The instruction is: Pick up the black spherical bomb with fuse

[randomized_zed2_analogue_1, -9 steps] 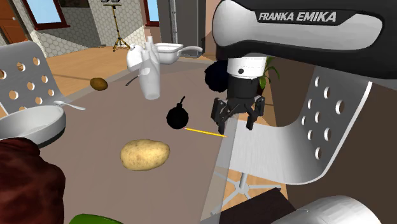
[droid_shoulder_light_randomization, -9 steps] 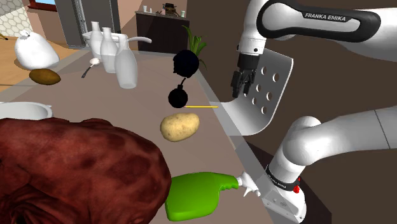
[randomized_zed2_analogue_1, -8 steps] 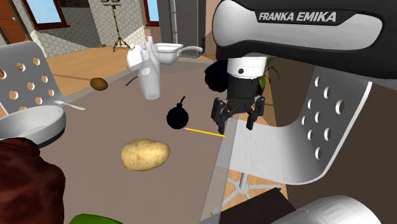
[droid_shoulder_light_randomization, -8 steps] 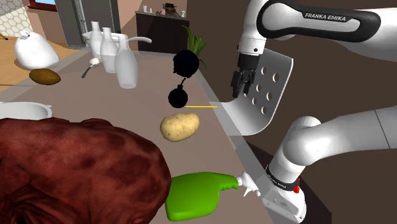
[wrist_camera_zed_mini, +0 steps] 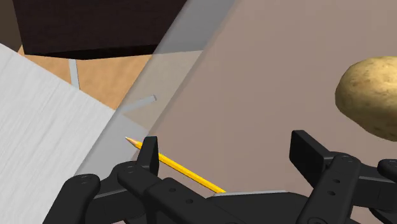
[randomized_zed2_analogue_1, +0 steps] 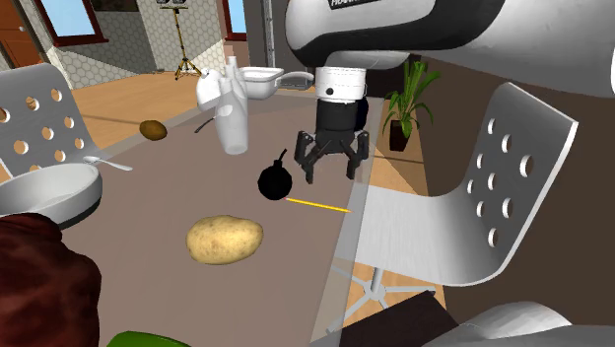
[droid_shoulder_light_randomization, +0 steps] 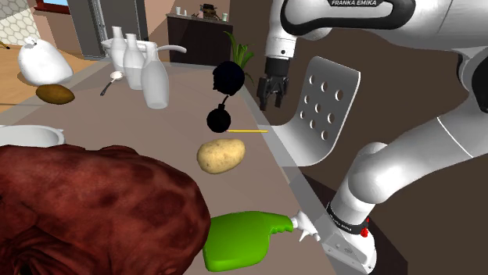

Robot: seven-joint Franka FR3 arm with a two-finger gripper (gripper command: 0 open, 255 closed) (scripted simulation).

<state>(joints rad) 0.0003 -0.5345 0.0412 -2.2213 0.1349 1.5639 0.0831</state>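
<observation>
Your target, the matte black round bomb [randomized_zed2_analogue_1: 274, 182], sits on the grey-brown surface [randomized_zed2_analogue_1: 148, 202], near the edge that faces the white perforated chair [randomized_zed2_analogue_1: 498, 197] and near the tan potato [randomized_zed2_analogue_1: 225, 240]. Its short stem rises from the top, leaning slightly. In the shoulder view the stem's tip merges with a black shape behind. The black gripper [randomized_zed2_analogue_1: 330, 177] hangs above that edge, fingers apart and clasping nothing, over a thin yellow pencil [randomized_zed2_analogue_1: 317, 204].

One black bomb [randomized_zed2_analogue_1: 275, 182], one yellow pencil [randomized_zed2_analogue_1: 317, 205], two pans [randomized_zed2_analogue_1: 54, 205].
</observation>
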